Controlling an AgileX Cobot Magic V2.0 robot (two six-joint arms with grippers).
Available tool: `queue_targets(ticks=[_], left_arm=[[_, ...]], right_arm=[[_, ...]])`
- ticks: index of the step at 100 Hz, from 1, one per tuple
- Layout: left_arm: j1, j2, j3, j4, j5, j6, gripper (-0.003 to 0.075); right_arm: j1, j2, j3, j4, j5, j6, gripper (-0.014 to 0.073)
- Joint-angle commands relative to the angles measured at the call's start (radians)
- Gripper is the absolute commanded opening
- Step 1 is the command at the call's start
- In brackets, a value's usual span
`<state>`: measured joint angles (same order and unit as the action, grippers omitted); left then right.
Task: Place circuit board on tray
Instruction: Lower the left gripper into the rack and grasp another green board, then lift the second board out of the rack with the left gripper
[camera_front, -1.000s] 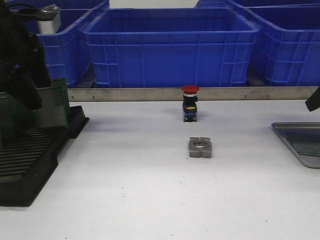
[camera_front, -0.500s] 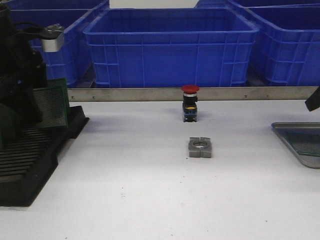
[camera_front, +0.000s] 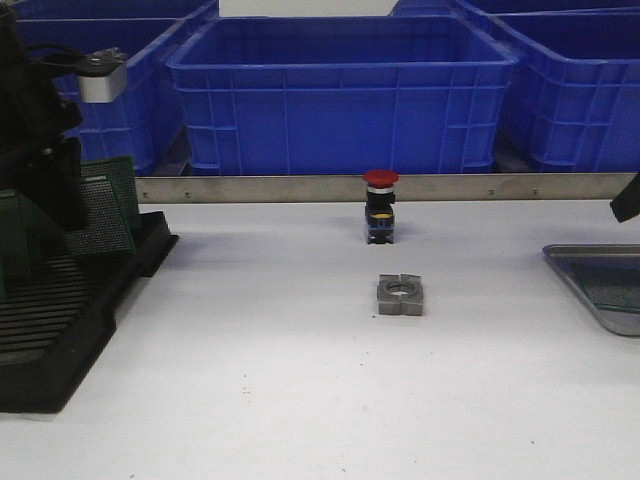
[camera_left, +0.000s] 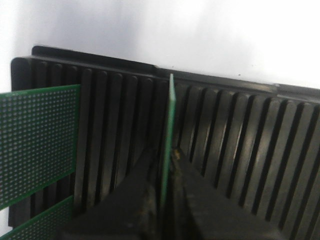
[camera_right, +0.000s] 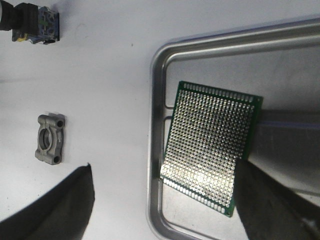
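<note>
In the left wrist view my left gripper (camera_left: 166, 154) is shut on the edge of a green circuit board (camera_left: 169, 120), which stands upright over the black slotted rack (camera_left: 240, 130). In the front view this board (camera_front: 108, 208) is at the rack's far end, beside my left arm. The silver-grey tray (camera_front: 598, 290) lies at the right table edge. In the right wrist view a second circuit board (camera_right: 212, 145) lies flat in the tray (camera_right: 156, 100). My right gripper (camera_right: 165, 167) hangs open and empty above it.
Another green board (camera_left: 37, 135) stands in the rack. A red-topped push button (camera_front: 380, 205) and a grey metal block with a hole (camera_front: 401, 295) sit mid-table. Blue plastic bins (camera_front: 340, 95) line the back behind a metal rail.
My left wrist has shifted lower over the rack, and the board it holds has tilted slightly. The right arm has not moved.
</note>
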<state>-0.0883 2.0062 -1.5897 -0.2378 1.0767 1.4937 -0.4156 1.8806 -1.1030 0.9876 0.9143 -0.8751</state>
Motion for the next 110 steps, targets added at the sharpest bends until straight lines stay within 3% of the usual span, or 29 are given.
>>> queue_targets(ticks=[1,33,60,86,110], left_arm=[[0.004,-0.085,-0.034,-0.033,0.002,-0.013,-0.0018],[0.004,-0.192,-0.034,-0.175,0.1,-0.013,-0.0018],[-0.014,-0.284,-0.034,-0.572,0.198,-0.02,-0.0018],[-0.169,-0.292,-0.02,-0.573,0.198,-0.059,-0.0018],[-0.323,-0.292,0.021,-0.519,0.198,-0.059,-0.0018]], right_arm=[[-0.007,-0.054,-0.025,0.03,0.032,-0.005,0.0594],[-0.007,-0.054,-0.025,0.031,0.035,-0.005,0.0594],[-0.007,-0.054,-0.043,0.031,0.067,-0.006,0.0594],[0.004,-0.068,-0.049,0.031,0.093,-0.046,0.0594],[0.093,-0.125,-0.073,0.048,0.146,-0.163,0.0594]])
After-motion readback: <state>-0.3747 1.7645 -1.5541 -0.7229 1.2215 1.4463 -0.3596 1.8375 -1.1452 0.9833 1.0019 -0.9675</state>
